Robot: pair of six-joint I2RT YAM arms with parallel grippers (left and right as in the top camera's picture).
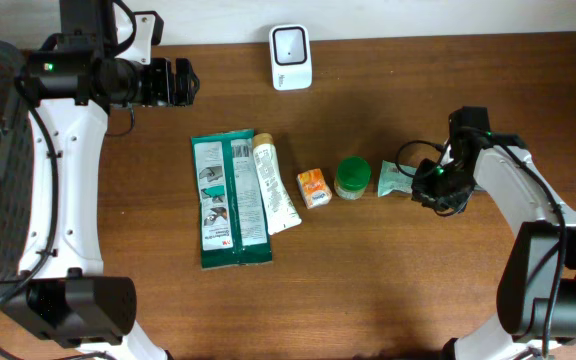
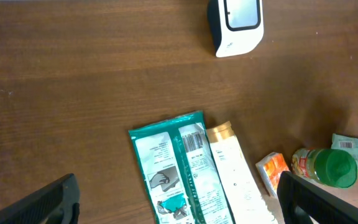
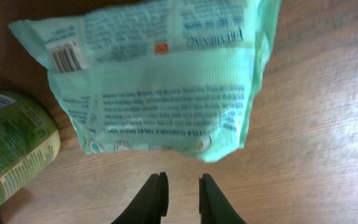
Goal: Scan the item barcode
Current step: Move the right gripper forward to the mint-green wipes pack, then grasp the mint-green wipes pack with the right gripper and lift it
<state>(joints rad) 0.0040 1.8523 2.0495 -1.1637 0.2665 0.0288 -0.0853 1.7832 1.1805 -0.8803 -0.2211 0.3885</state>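
The mint packet, beside the green jar at the table's 3 o'clock end, lies crosswise just at 12 o'clock of the nearer right gripper, jaws nearly closed, empty

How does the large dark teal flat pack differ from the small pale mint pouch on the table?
The large dark teal flat plastic pack is much bigger than the small pale mint plastic pouch. The teal pack is darker; the mint pouch is paler. The teal pack lies beside the white tube; the mint pouch lies beside the green-lidded jar. Both lie flat on the wooden table, barcode facing up.
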